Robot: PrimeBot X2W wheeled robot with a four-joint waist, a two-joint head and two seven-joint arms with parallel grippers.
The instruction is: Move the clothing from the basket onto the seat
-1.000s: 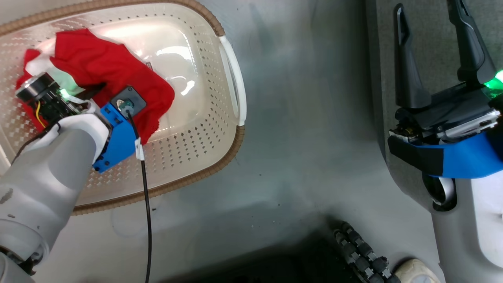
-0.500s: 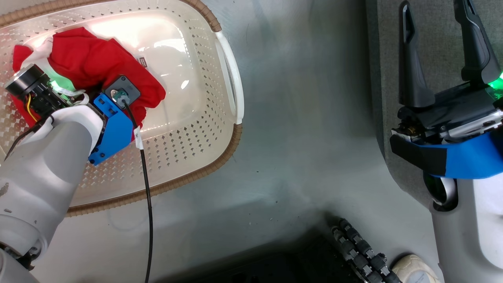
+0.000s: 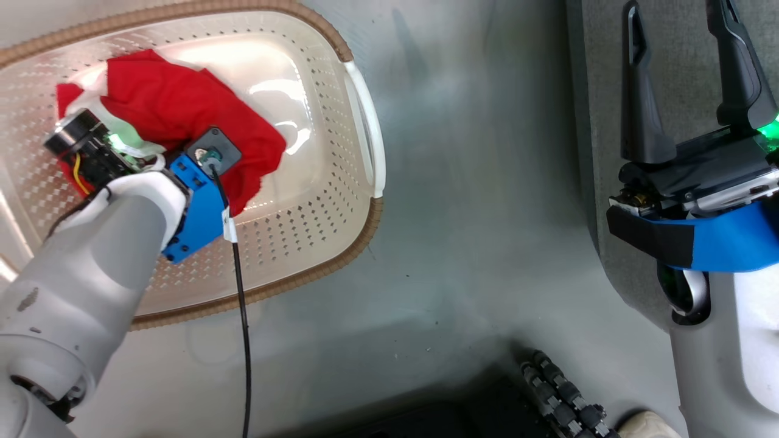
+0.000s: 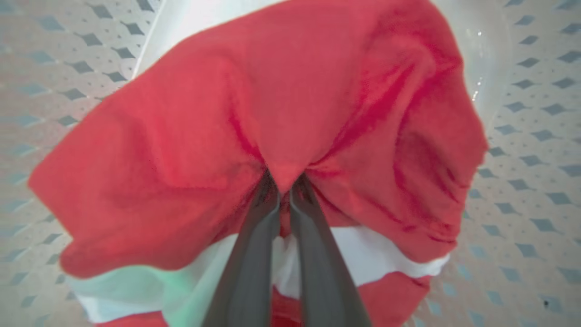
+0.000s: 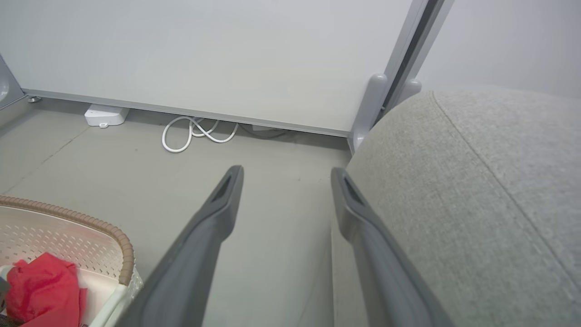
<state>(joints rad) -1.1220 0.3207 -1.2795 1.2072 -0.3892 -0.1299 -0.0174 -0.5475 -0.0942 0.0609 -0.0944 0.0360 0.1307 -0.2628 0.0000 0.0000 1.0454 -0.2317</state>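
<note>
The clothing (image 4: 317,91) is pinched, seemingly firmly, by the left gripper (image 4: 283,181) in the basket (image 3: 360,115); the seat (image 5: 476,190) lies rightward, by the wide-spread right gripper (image 5: 287,171).

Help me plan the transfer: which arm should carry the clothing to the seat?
Left. The left gripper is shut on the red clothing inside the basket; the right gripper hangs open and empty by the seat.
</note>
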